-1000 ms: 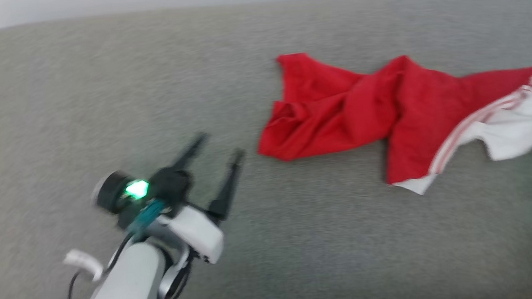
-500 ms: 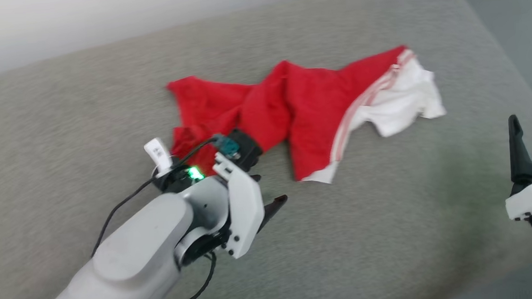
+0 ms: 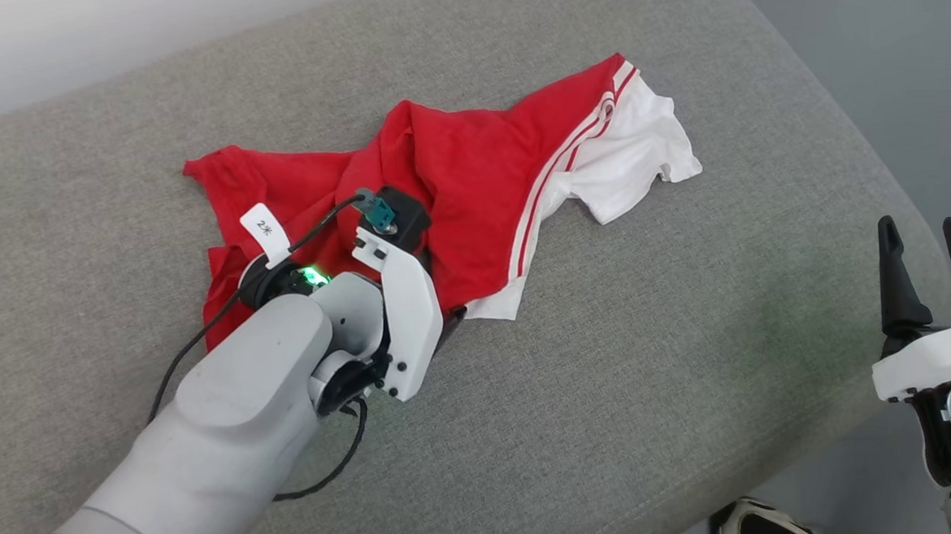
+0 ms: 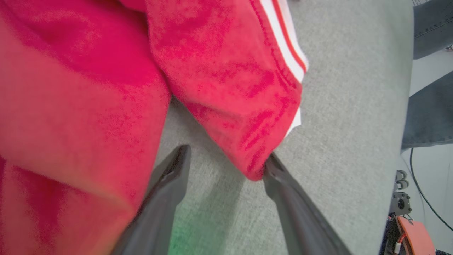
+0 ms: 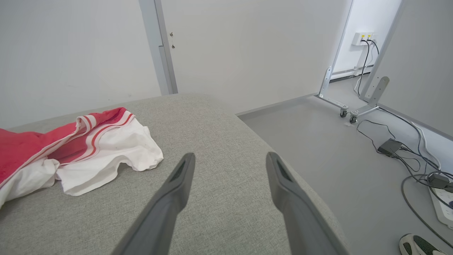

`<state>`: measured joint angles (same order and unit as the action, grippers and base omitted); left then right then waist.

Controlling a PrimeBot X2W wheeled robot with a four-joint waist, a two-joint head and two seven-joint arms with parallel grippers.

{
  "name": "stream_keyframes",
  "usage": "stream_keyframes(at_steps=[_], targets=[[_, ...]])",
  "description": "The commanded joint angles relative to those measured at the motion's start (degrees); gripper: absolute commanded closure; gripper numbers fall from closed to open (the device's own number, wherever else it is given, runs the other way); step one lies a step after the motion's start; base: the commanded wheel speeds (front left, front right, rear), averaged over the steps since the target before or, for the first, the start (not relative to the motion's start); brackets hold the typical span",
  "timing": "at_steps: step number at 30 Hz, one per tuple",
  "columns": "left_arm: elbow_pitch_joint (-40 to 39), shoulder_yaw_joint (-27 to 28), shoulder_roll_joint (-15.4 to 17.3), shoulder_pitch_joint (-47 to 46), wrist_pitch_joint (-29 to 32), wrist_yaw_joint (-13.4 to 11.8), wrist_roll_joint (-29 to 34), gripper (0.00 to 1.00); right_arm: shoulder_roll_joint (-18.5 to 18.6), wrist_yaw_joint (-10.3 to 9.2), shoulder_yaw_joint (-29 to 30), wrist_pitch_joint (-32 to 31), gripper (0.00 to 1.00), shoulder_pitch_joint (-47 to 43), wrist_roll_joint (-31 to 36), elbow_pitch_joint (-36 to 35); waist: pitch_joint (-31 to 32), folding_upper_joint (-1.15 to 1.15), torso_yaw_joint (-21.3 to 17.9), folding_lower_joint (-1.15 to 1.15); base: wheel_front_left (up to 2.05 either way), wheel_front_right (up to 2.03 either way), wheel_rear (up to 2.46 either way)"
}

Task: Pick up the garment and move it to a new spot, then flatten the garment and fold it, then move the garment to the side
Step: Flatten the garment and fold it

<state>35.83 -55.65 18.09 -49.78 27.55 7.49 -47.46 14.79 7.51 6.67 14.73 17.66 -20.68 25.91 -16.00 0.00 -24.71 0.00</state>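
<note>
The left gripper [image 4: 225, 156] has its fingers spread at the crumpled garment's [image 3: 478, 161] near edge on the grey cushion [image 3: 651, 355]; the right gripper [image 3: 926, 239], fingers likewise spread, hangs well apart.

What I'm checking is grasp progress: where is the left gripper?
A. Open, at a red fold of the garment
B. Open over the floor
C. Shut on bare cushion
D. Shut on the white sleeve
A: the left wrist view shows the left gripper open, with gray cushion between its fingers and a red fold of the garment beside one fingertip.
</note>
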Motion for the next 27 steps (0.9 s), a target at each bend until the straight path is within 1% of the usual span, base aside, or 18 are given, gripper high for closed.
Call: stream_keyframes(at_steps=[1, 2, 3, 5, 9, 12, 13, 14, 18, 21, 23, 25, 26, 27], targets=[[2.1, -0.1, -0.5, -1.1, -1.5, -0.1, 0.3, 0.28, -0.5, -0.04, -0.2, 0.5, 0.0, 0.3, -0.2, -0.1, -0.5, 0.0, -0.4, 0.0, 0.0, 0.0, 0.0], [3.3, 0.1, -0.8, -1.2, -2.2, -0.1, 0.2, 0.58, -0.6, -0.04, -0.2, 0.5, 0.0, 0.4, -0.2, -0.1, -0.6, 0.0, -0.4, 0.0, 0.0, 0.0, 0.0], [4.3, 0.0, -1.1, -1.2, -2.8, -0.1, -0.2, 1.0, -0.7, -0.04, -0.2, 0.5, 0.0, 0.4, -0.3, 0.0, -0.7, 0.0, -0.3, 0.0, 0.0, 0.0, 0.0], [4.9, -0.7, -1.8, -1.3, -3.9, -0.1, -1.2, 1.0, -0.8, -0.04, 0.1, 0.4, 0.0, 0.5, -0.3, 0.1, -0.7, 0.0, 0.1, 0.0, 0.0, 0.0, 0.0], [5.0, -1.1, -1.5, -3.2, -6.6, -0.1, -2.2, 1.0, -0.7, -0.04, 0.5, 0.5, 0.0, 0.3, -0.2, -0.2, -0.2, 0.0, 1.6, 0.0, 0.0, 0.0, 0.0], [3.9, -1.1, -0.3, -3.5, -7.3, -0.1, -4.3, 1.0, -0.3, -0.04, 0.9, 0.5, 0.0, -0.6, -0.3, -0.4, 0.9, 0.0, 3.4, 0.0, 0.0, 0.0, 0.0], [3.9, -1.1, -0.3, -3.5, -7.3, -0.1, -4.3, 1.0, -0.3, -0.04, 0.9, 0.5, 0.0, -0.6, -0.3, -0.4, 0.9, 0.0, 3.4, 0.0, 0.0, 0.0, 0.0], [3.2, -1.1, 0.7, -3.5, -7.0, -0.1, -5.0, 1.0, -0.2, -0.04, 1.1, 0.5, 0.0, -0.9, -0.2, -0.4, 1.3, 0.0, 4.1, 0.0, 0.0, 0.0, 0.0], [-1.2, 0.2, 5.2, -2.1, -5.5, -0.1, -9.3, 1.0, 0.2, -0.04, 1.7, 0.5, 0.0, -1.9, 0.1, -0.7, 2.7, 0.0, 7.2, 0.0, 0.0, 0.0, 0.0], [-5.9, 2.7, 9.2, -0.6, -3.5, -0.1, -14.1, 1.0, 0.2, -0.03, 1.5, -0.1, 0.0, -2.6, 0.2, -1.1, 3.5, 0.0, 9.4, 0.0, 0.0, 0.0, 0.0], [-9.0, 4.1, 12.9, -0.1, -2.0, -0.5, -15.6, 1.0, 0.4, -0.04, 1.3, -0.5, 0.0, -2.9, 0.3, -1.4, 4.0, 0.0, 10.8, 0.0, 0.0, 0.0, 0.0], [-12.4, 5.1, 16.4, 0.6, -0.2, -1.5, -16.8, 1.0, 0.5, -0.04, 1.3, -0.9, 0.0, -3.0, 0.4, -2.0, 4.4, 0.0, 12.0, 0.0, 0.0, 0.0, 0.0], [-15.8, 5.6, 20.2, 1.3, 2.2, -3.2, -17.4, 1.0, 0.6, -0.04, 1.2, -1.3, 0.0, -3.1, 0.5, -2.5, 4.8, 0.0, 13.0, 0.0, 0.0, 0.0, 0.0], [-17.6, 5.6, 22.5, 1.3, 3.5, -4.0, -17.1, 1.0, 0.6, -0.04, 1.2, -1.5, 0.0, -3.2, 0.5, -2.7, 4.9, 0.0, 13.3, 0.0, 0.0, 0.0, 0.0]])
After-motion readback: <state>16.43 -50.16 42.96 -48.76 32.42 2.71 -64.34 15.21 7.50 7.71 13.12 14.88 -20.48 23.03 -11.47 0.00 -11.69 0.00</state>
